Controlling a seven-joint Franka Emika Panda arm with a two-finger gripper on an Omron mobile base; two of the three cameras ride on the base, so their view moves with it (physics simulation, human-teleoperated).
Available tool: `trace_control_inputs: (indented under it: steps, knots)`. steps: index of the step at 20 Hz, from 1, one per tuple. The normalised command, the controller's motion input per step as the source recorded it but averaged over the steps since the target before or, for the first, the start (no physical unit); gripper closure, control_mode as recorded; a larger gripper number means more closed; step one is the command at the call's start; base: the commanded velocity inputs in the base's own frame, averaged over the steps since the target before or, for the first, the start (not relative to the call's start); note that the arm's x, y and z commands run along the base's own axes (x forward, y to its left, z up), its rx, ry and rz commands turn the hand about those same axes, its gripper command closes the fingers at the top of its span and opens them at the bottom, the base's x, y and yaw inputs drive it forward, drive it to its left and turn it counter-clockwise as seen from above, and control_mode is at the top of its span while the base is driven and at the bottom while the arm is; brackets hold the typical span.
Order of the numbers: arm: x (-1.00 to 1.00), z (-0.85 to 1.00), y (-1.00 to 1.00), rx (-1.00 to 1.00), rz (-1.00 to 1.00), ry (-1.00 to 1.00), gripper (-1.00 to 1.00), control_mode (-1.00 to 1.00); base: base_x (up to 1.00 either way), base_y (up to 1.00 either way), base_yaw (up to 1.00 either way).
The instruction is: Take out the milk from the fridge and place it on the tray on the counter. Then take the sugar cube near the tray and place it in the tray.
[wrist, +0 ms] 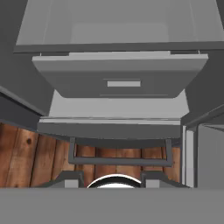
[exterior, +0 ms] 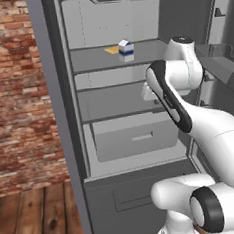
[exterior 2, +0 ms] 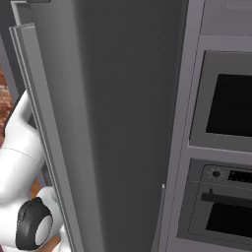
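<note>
Milk, a small white carton with a blue band around its lower half and a gabled top (exterior: 126, 50), stands upright on the upper pale grey shelf of the tall grey fridge (exterior: 64, 118), whose door hangs open. A flat yellow item (exterior: 112, 50) lies just beside the carton on the same shelf. The carton looks light and fairly stiff, though its walls would probably dent under a hard squeeze; the flat sides below the gable, about at the blue band, seem the surest place to take hold, since the sloped top offers little to pinch.

The white arm rises from the lower right of the left base view, bends at its dark-edged elbow in front of the middle shelves, and its hand sits well below the carton's shelf. The hand view looks down at the pale grey drawer (wrist: 120, 81) and the wooden floor (wrist: 30, 157). The end effector (wrist: 112, 179) shows two dark fingertips standing apart with nothing between them, so it holds nothing.
</note>
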Motion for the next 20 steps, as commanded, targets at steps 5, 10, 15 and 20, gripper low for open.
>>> trace_control_inputs:
  steps: [5, 10, 15, 20]
  knots:
    - [-0.23, 0.00, 0.00, 0.00, 0.00, -0.07, -1.00, -1.00, 0.00, 0.00, 0.00]
    - [-0.58, 0.50, -0.02, 0.00, 0.00, -0.29, -1.00, -1.00, 0.00, 0.00, 0.00]
    - [-0.30, 0.84, 0.00, 0.00, 0.02, -0.26, -1.00, -1.00, 0.00, 0.00, 0.00]
    - [-0.01, 0.67, 0.02, 0.00, 0.01, -0.15, -1.00, -1.00, 0.00, 0.00, 0.00]
